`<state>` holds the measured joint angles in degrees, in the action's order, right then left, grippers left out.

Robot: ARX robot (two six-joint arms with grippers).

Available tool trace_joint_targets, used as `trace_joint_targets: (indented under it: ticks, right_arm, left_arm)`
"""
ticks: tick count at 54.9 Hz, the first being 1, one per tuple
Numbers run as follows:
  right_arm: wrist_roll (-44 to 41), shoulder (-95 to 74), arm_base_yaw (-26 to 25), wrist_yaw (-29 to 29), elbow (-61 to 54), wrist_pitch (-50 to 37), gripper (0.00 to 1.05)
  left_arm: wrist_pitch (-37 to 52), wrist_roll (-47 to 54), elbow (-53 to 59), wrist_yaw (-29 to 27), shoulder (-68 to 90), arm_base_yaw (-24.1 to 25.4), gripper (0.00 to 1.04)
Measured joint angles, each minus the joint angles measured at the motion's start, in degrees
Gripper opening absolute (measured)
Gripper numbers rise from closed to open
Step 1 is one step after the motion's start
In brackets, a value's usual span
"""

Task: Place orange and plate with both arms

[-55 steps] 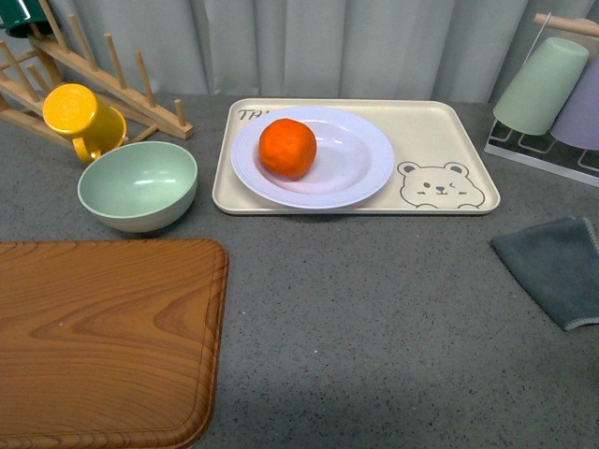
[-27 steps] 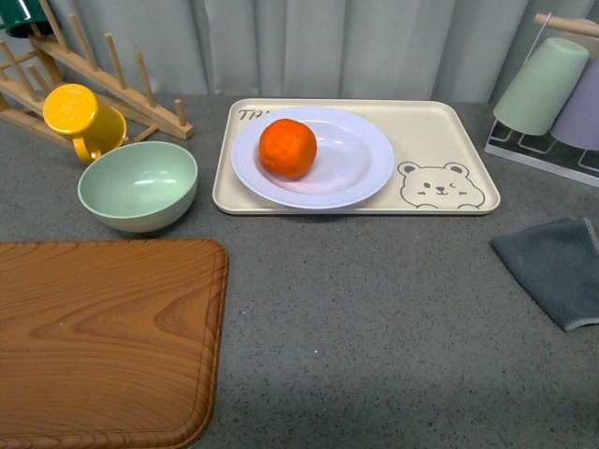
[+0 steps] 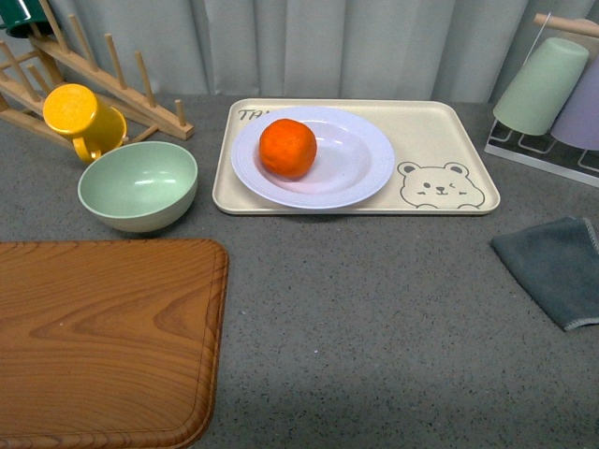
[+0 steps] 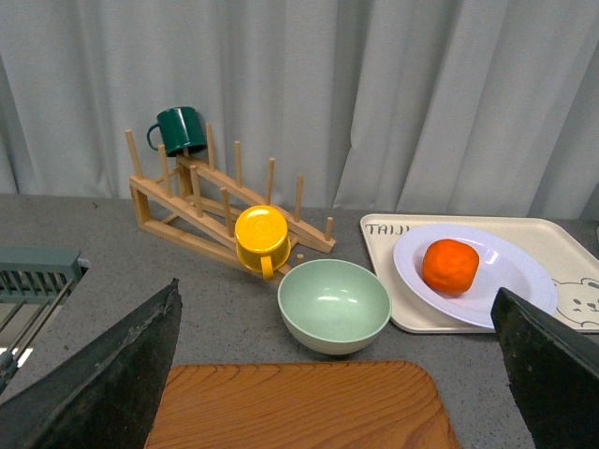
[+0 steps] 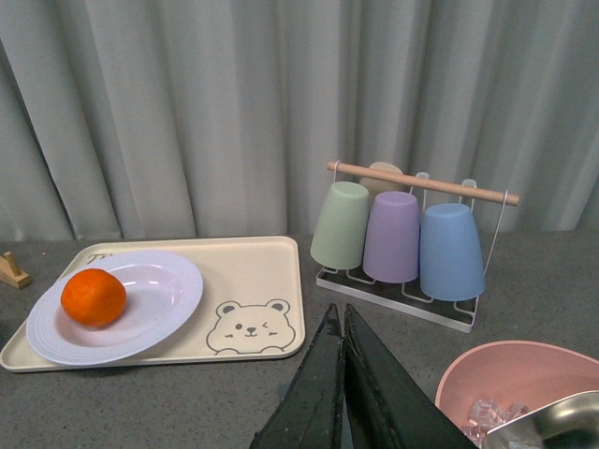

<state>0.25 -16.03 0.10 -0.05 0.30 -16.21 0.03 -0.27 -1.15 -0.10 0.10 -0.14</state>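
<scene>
- Jaws first: your left gripper (image 4: 328, 374) stands wide, its two dark fingers (image 4: 103, 374) at the edges of the left wrist view with nothing between them; your right gripper (image 5: 342, 383) is pressed closed, its fingers meeting at a thin seam and holding nothing.
- Neither arm shows in the front view.
- You'll find the orange (image 3: 287, 148) sitting in the plate (image 3: 360, 159), toward the plate's left side.
- That plate rests on the left part of the tray (image 3: 449, 131), beside the printed bear (image 3: 441, 183).
- Left of the tray, a green bowl (image 3: 138, 184) stands upright on the counter (image 3: 374, 309), apart from the tray.
- Behind the bowl, a yellow mug (image 3: 82, 119) hangs tilted on a wooden rack (image 3: 112, 70); a dark green mug (image 4: 178, 129) sits at the rack's top.
- Nearest you on the left lies a wooden board (image 3: 103, 337).
- On the right, a grey cloth (image 3: 554, 267) lies on the counter.
- Behind it, a wire stand (image 5: 402, 285) holds upturned cups: green (image 5: 341, 224), purple (image 5: 392, 236) and blue (image 5: 451, 250).
- From the right wrist view you can see a pink bowl (image 5: 496, 374) holding a metal container (image 5: 552, 426).
</scene>
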Motion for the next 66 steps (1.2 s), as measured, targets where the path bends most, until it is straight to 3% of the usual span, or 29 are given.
trace_joint_targets:
  ticks: [21,27,33,53,62,66]
  right_arm:
    - [0.00,6.19,0.00,0.00,0.00,6.14,0.01]
    - [-0.07,13.33,0.00,-0.04,0.04,15.30,0.01]
    - [-0.13,15.74,0.00,-0.04,0.04,15.98,0.02]
    - [-0.15,15.78,0.00,-0.04,0.04,16.09,0.62]
    - [-0.15,15.78,0.00,-0.04,0.04,16.09,0.95]
    - [-0.11,15.78,0.00,-0.04,0.04,16.09,0.97]
  left_arm:
    - [0.00,0.00,0.00,0.00,0.00,0.00,0.98]
    - [0.00,0.00,0.00,-0.02,0.00,0.00,0.98]
    - [0.00,0.00,0.00,0.00,-0.02,-0.02,0.98]
    - [0.00,0.00,0.00,0.00,-0.02,0.00,0.98]
    - [0.00,0.00,0.00,0.00,-0.02,-0.02,0.98]
    - [0.00,0.00,0.00,0.00,-0.02,0.00,0.98]
